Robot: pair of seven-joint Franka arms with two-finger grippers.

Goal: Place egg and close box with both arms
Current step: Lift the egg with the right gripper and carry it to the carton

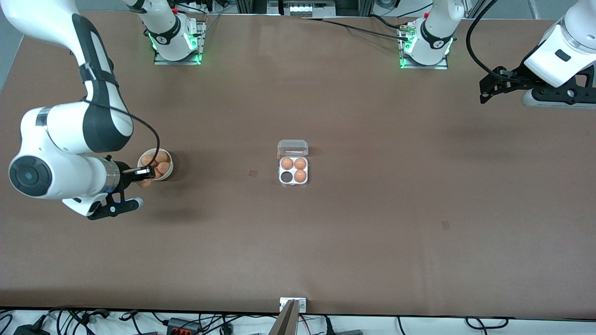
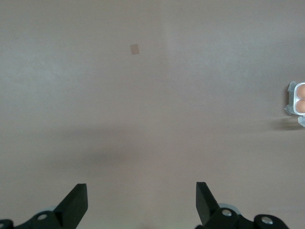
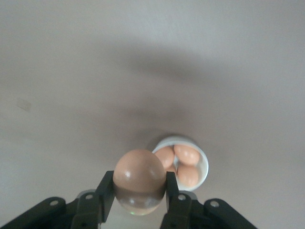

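Above the bowl (image 3: 204, 168), right gripper (image 3: 139, 190) fingers clamped on an egg (image 3: 139, 177); left gripper (image 2: 141, 202) fingers spread.

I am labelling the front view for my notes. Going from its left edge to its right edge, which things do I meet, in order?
Right claw shut on an egg → white bowl of eggs → open egg box with three eggs → left claw, open, waiting.

One box (image 1: 293, 169) stood with four cells, three eggs (image 1: 294, 168) filling them and one cell bare. One white bowl (image 1: 156, 164) held at least three eggs; one egg (image 3: 139, 179) sat in the right gripper (image 3: 139, 196).
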